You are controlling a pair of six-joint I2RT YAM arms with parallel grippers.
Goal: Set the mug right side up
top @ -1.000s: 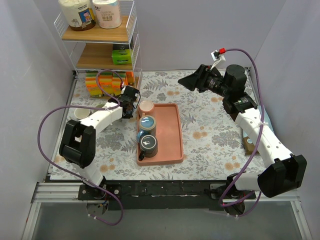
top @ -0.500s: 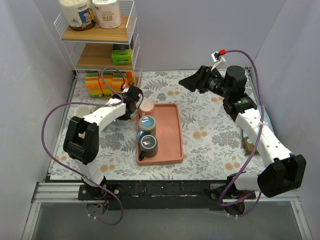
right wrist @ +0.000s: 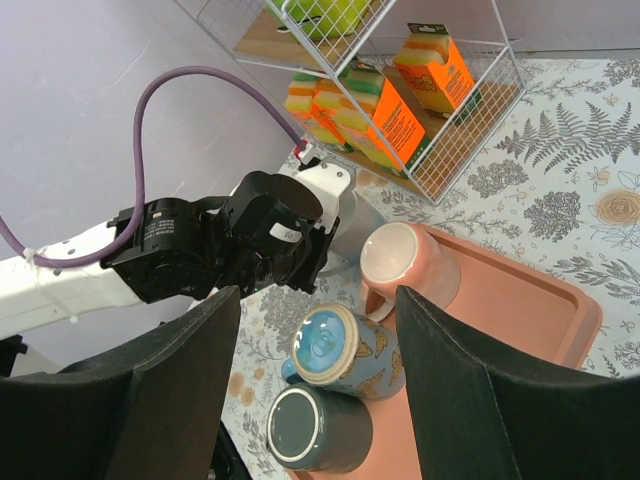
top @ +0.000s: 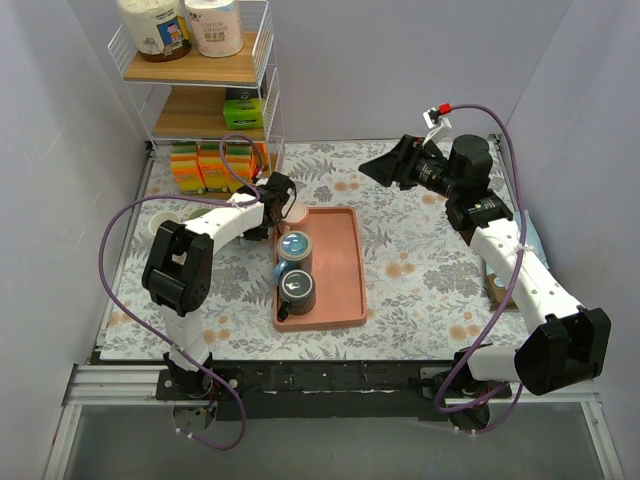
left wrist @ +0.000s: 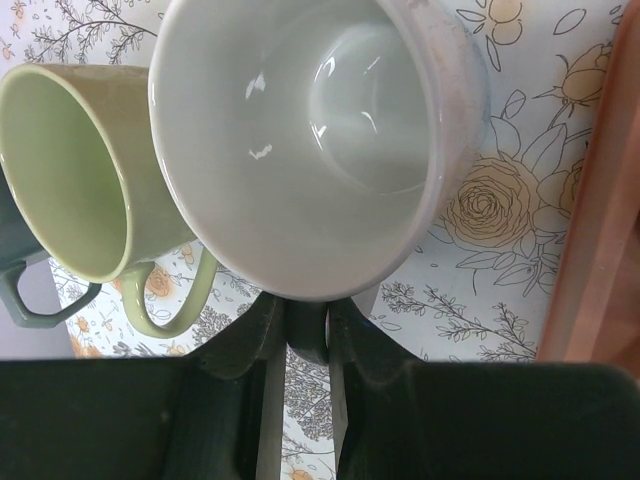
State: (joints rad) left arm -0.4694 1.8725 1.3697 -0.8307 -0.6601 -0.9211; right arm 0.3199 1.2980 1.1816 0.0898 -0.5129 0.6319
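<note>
My left gripper [left wrist: 305, 325] is shut on the handle of a pale white mug [left wrist: 320, 130], whose open mouth faces the wrist camera. The right wrist view shows that mug [right wrist: 352, 205] off the table, just left of the tray's back left corner. From above, the left gripper [top: 278, 197] sits beside the pink mug [top: 292, 212]. My right gripper [right wrist: 318, 300] is open and empty, raised high at the back right [top: 385, 165].
A pink tray [top: 340, 260] holds three upside-down mugs: pink, blue butterfly [top: 295, 247] and dark grey [top: 297, 287]. A green mug [left wrist: 70, 170] lies just left of the held mug. A wire shelf rack [top: 200, 90] with sponges [top: 210, 165] stands at the back left.
The left gripper, shut the whole time, has stayed near the tray's back left corner, and the left arm's elbow swung right. The right arm has hardly moved.
</note>
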